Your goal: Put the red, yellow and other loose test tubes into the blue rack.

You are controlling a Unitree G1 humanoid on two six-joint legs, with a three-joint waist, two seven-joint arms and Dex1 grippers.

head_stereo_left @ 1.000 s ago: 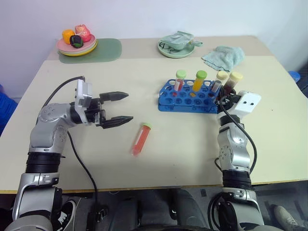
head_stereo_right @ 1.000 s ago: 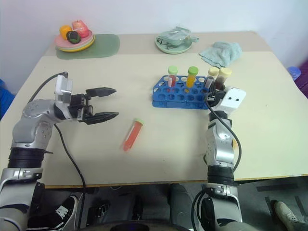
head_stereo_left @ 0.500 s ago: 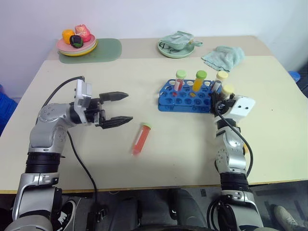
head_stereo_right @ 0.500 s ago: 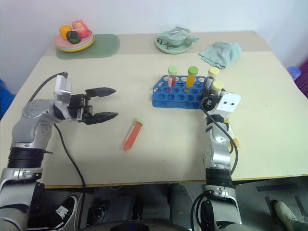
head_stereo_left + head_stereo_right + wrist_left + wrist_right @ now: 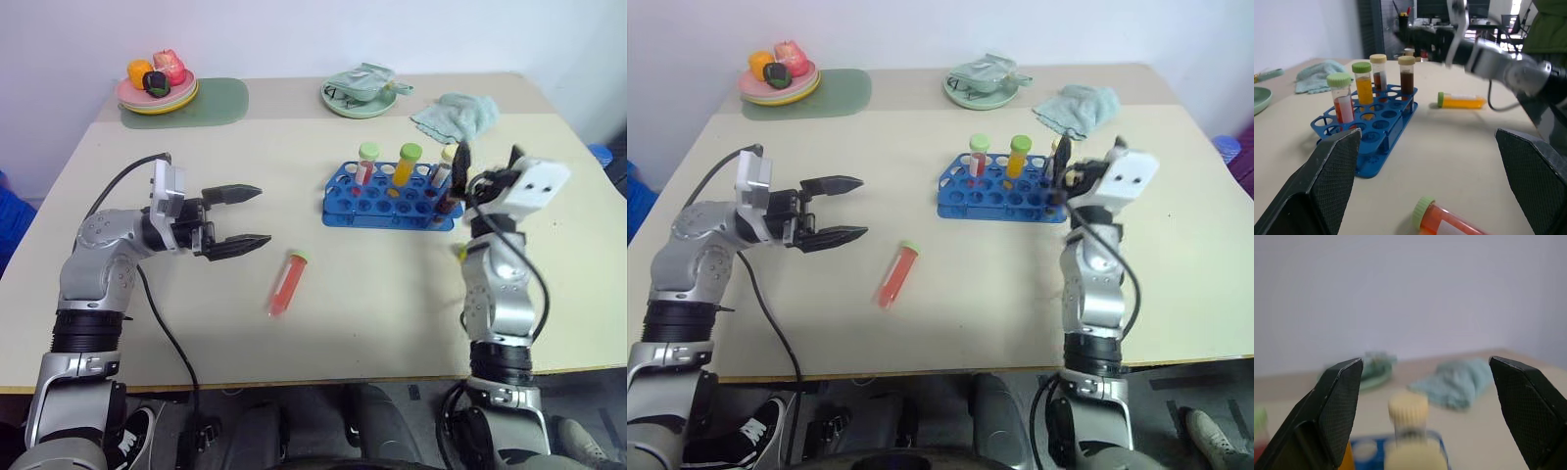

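Observation:
The blue rack [image 5: 377, 208] stands right of the table's middle with several capped tubes upright in it, among them a red one [image 5: 365, 164], a yellow one [image 5: 406, 164] and a brown one [image 5: 1406, 74]. A loose red test tube [image 5: 285, 283] with a green cap lies on the table left of the rack. A loose yellow test tube [image 5: 1461, 100] lies beyond the rack's right end, mostly hidden behind my right arm in the eye views. My left gripper [image 5: 242, 217] hangs open and empty, up and left of the red tube. Above the rack's right end, my right gripper [image 5: 487, 164] is open and empty.
A plate of toy food [image 5: 157, 86] sits on a green mat [image 5: 214, 103] at the back left. A green dish [image 5: 360, 96] and a teal cloth [image 5: 454, 115] lie behind the rack. The table's front edge [image 5: 294, 382] runs close to me.
My right gripper lowered the brown tube into the rack, opened off it and rose above the rack's right end. The left arm and the loose red tube kept still.

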